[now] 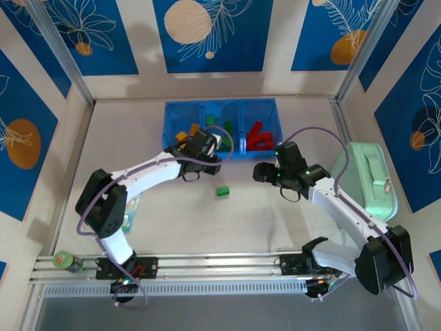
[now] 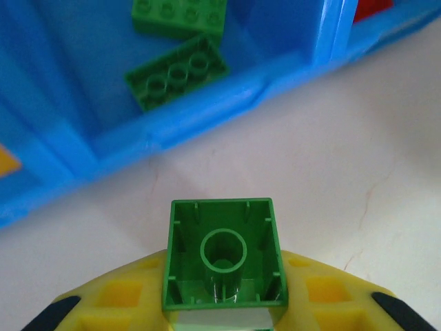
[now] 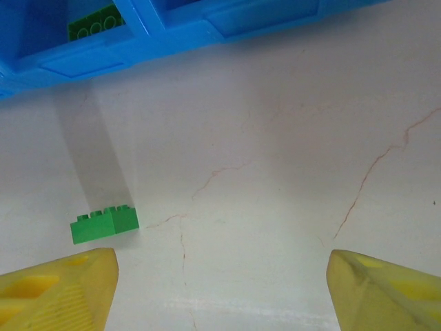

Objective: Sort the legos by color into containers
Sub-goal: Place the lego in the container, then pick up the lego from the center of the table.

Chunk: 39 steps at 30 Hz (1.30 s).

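Observation:
The three joined blue bins (image 1: 265, 110) stand at the back of the table: orange-yellow legos (image 1: 183, 134) lie in the left one, green legos (image 1: 227, 143) in the middle, red legos (image 1: 258, 136) on the right. My left gripper (image 1: 209, 149) hovers at the front wall of the bins (image 2: 207, 117), shut on a green lego (image 2: 222, 255) whose hollow underside faces the camera. More green legos (image 2: 178, 72) lie in the bin just beyond. One loose green lego (image 1: 222, 191) (image 3: 105, 224) rests on the table. My right gripper (image 1: 264, 172) (image 3: 220, 296) is open over bare table, right of that lego.
A mint-green zipped pouch (image 1: 365, 179) lies at the right wall, beside the right arm. A small green-capped object (image 1: 63, 260) sits at the front left rail. A pale translucent item (image 1: 131, 210) lies by the left arm's base.

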Available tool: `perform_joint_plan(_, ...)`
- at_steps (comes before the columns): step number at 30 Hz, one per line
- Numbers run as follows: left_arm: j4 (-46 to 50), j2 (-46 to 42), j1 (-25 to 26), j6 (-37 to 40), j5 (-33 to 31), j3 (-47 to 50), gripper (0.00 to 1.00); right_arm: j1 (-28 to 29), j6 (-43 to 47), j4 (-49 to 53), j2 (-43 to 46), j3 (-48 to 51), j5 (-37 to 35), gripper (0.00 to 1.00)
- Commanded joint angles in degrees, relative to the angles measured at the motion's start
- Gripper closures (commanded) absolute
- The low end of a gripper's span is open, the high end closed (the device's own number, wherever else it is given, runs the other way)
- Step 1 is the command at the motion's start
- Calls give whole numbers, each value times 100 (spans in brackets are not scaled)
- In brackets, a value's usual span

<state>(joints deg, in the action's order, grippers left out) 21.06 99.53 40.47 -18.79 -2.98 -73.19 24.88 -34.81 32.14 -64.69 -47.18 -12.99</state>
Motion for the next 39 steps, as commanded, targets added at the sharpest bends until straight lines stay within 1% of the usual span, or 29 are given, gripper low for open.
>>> perform_joint_plan(1, 404, 484, -181, 213, 0, -654, 70, -27, -97, 68, 227, 145, 148, 20)
perform_joint_plan(6, 763, 1096, -383, 370, -53, -1629, 69, -35, -79, 221, 354, 172, 117, 20)
perform_joint_plan(10, 955, 1422, -545, 506, -114, -2155, 67, -41, -89, 278, 473, 190, 122, 20)
perform_joint_plan(11, 1009, 1476, -578, 531, -131, -2268, 63, -36, -96, 280, 491, 199, 130, 20)
perform_joint_plan(12, 1116, 1547, -611, 560, -141, -2423, 50, -36, -96, 275, 501, 200, 154, 20)
perform_joint_plan(13, 1304, 1569, -617, 599, -192, -2604, 32, -32, -75, 283, 496, 189, 172, 20)
perform_joint_plan(14, 1409, 1552, -598, 632, -255, -2711, 26, -20, -53, 300, 485, 176, 161, 20)
perform_joint_plan(16, 1319, 1307, -559, 693, -359, -2628, 21, 40, -31, 343, 466, 141, 87, 20)
perform_joint_plan(20, 1136, 795, -558, 685, -266, -2270, 20, 99, -1, 274, 396, 119, 132, 20)
perform_joint_plan(24, 811, 235, -549, 653, -141, -1632, 21, 276, 64, 218, 211, 56, 106, 20)
perform_joint_plan(31, 295, -839, -523, 422, 48, -423, 22, 950, 183, 205, -432, -297, -177, 20)
perform_joint_plan(35, 167, -1378, -522, 306, -68, 226, 23, 1320, 255, 221, -933, -619, -323, 19)
perform_joint_plan(39, 9, -1904, -532, 208, -200, 961, 23, 1705, 366, 372, -1633, -1115, -453, 18)
